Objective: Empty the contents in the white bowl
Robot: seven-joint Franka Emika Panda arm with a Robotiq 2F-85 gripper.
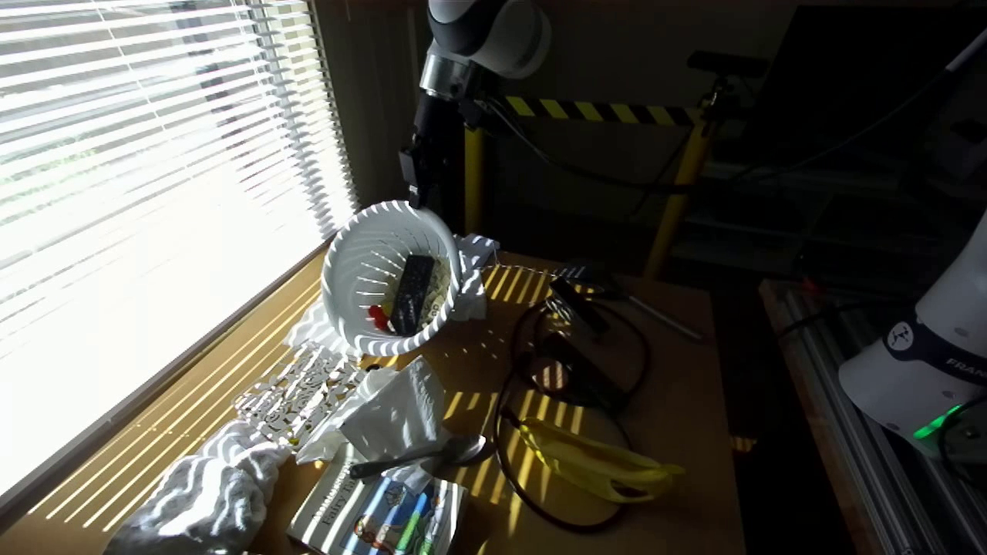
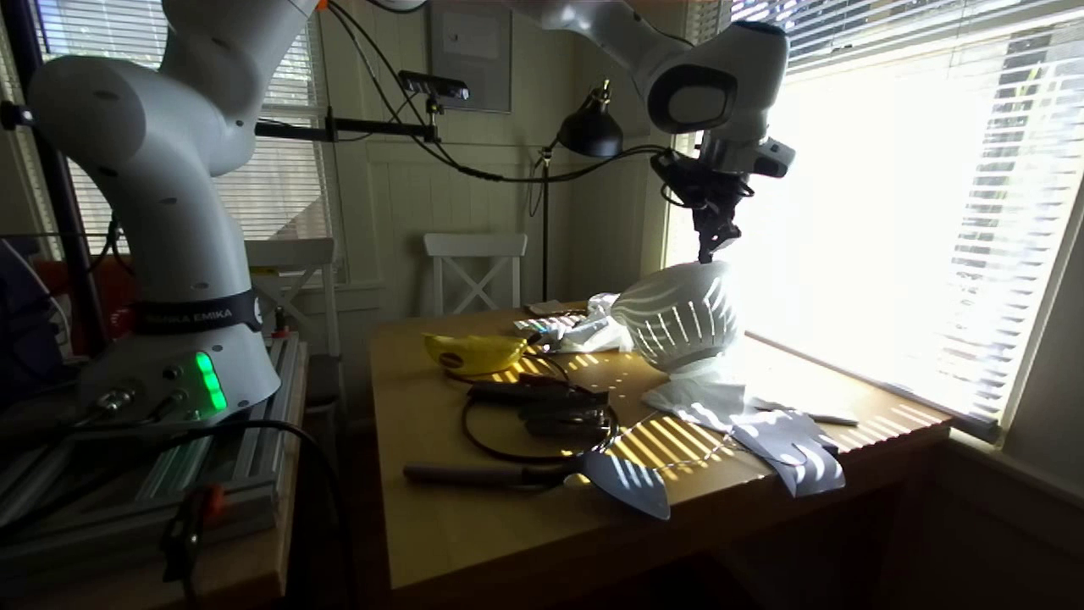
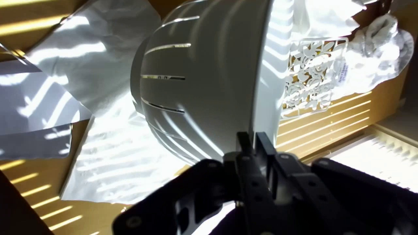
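The white slotted bowl (image 1: pixel 362 270) is tilted on its side edge, with its mouth facing the camera in an exterior view. It also shows in an exterior view (image 2: pixel 682 318) with its mouth turned away, and in the wrist view (image 3: pixel 209 71) from outside. Inside it lie a black block-like object (image 1: pixel 412 295), a small red item (image 1: pixel 378 317) and a pale packet (image 1: pixel 438 293). My gripper (image 3: pixel 253 142) is shut on the bowl's rim, a finger on each side of the wall. It also shows at the top rim in both exterior views (image 1: pixel 416 198) (image 2: pixel 708 254). The contents are hidden in the wrist view.
White cloths and paper (image 2: pixel 694 398) lie under the bowl. A lacy white mat (image 1: pixel 304 397), crumpled towel (image 1: pixel 208 493), book (image 1: pixel 339 505), spoon (image 1: pixel 416 457), yellow banana-like item (image 1: pixel 590 460), black cable and devices (image 1: pixel 578 370), and a spatula (image 2: pixel 622 481) lie on the table. The window (image 1: pixel 154 193) borders it.
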